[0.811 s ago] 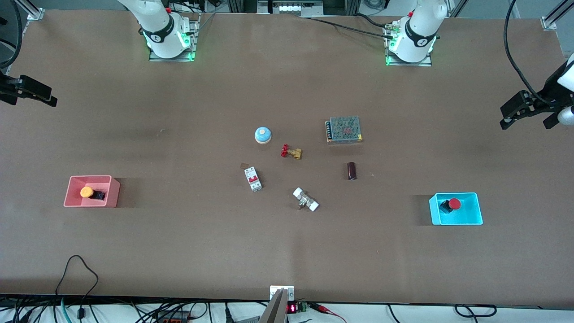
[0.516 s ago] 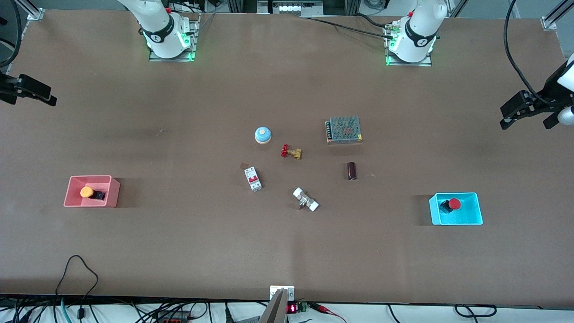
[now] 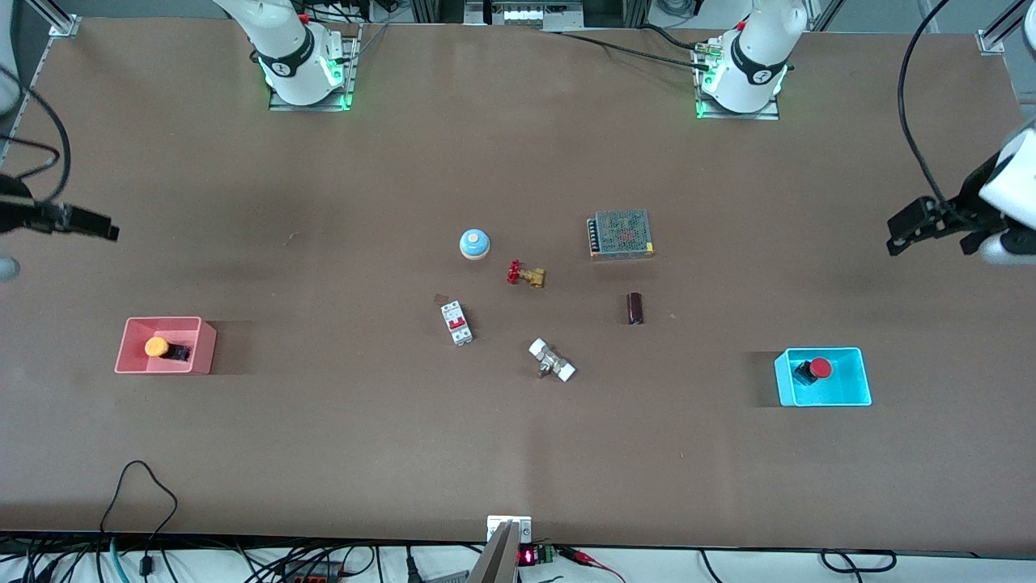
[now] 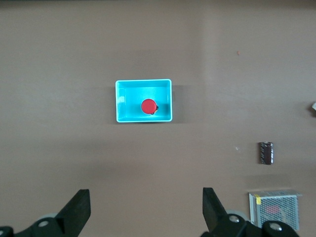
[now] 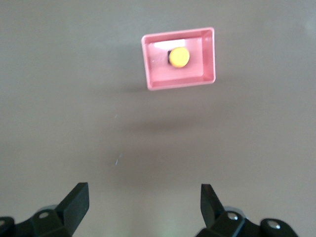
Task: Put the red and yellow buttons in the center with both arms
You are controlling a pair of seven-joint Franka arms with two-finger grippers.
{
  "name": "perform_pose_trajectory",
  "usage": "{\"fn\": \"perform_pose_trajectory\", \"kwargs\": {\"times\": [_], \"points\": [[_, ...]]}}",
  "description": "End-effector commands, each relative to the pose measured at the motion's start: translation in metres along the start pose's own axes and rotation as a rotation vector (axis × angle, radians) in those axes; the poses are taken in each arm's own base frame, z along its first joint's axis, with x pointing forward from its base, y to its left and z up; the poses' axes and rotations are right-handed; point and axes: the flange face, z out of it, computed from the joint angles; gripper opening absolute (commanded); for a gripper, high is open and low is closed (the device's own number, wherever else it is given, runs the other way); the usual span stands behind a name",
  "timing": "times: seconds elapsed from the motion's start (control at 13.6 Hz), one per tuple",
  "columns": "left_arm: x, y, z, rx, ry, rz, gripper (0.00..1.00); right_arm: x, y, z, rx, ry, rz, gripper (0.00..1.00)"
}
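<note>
Buttons, red (image 3: 820, 368) and yellow (image 3: 156, 346), look light and rigid; grip each black body. Left hand (image 4: 146, 210) and right hand (image 5: 143, 205) hover spread, empty.

The right arm rises from its base and reaches out past the worktop's edge at its own end, its right hand (image 3: 101, 231) in the air over bare worktop, empty, fingers (image 5: 76, 202) spread wide. The left arm does likewise at its end, its left hand (image 3: 898, 240) over bare worktop, empty, fingers (image 4: 79, 210) wide apart. Both wrist views look straight down.
</note>
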Motion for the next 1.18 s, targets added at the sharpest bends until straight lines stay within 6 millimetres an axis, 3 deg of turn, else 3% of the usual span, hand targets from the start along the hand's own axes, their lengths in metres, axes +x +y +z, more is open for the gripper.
{"fn": "perform_pose_trajectory", "kwargs": {"times": [0.0,0.22,0.52,0.81,1.11], "points": [[0.025,-0.019,0.036,0.005,0.009,-0.019,1.0,0.044,0.002,0.063,-0.043,-0.003,-0.01,1.0],[0.046,-0.03,0.086,-0.001,0.016,-0.034,1.0,0.076,0.018,0.12,-0.058,0.032,-0.035,1.0],[0.068,-0.033,0.173,0.025,0.004,-0.011,1.0,0.108,0.035,0.187,-0.077,0.1,-0.088,1.0],[0.075,-0.037,0.226,0.02,-0.002,-0.011,1.0,0.121,0.034,0.221,-0.088,0.134,-0.11,1.0],[0.076,-0.033,0.28,0.01,-0.027,-0.007,1.0,0.121,0.035,0.239,-0.083,0.11,-0.111,1.0]]}}
